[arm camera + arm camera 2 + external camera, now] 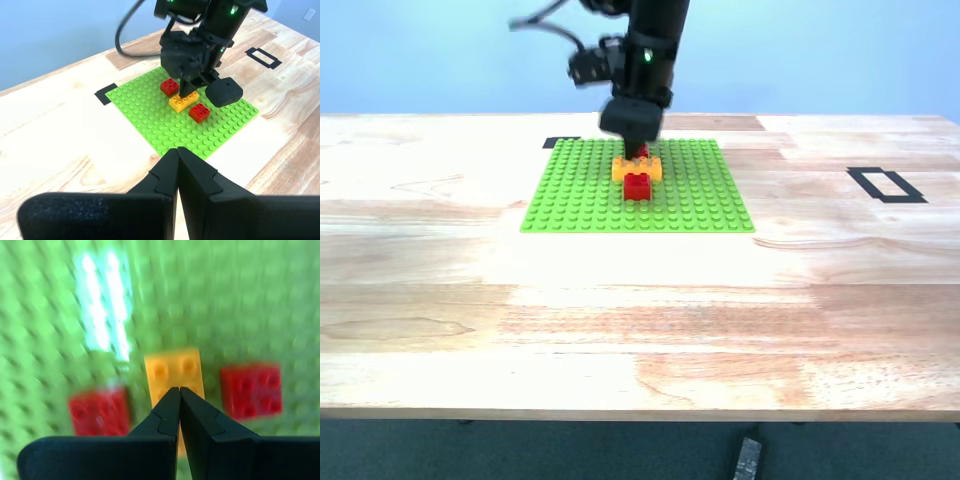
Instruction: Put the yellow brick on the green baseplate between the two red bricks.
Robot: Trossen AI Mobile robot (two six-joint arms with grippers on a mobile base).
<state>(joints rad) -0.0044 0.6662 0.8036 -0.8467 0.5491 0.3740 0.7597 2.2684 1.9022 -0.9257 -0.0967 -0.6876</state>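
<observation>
The green baseplate [580, 195] lies on the wooden table. The yellow brick [636, 170] sits on it between the two red bricks [637, 187] [640, 152], all in one row. My second gripper [636, 155] is shut, its tips touching the top of the yellow brick [175, 367], with a red brick on either side [100, 412] [251, 390]. My first gripper [178, 150] is shut and empty, well back from the baseplate [165, 127]. Its view shows the second gripper [187, 94] on the yellow brick [181, 103] between the red bricks [169, 86] [199, 112].
A black tape rectangle [885, 185] marks the table at the exterior view's right, and another black tape mark [560, 143] lies at the plate's far corner. The table's front edge [640, 412] runs near the bottom of the exterior view.
</observation>
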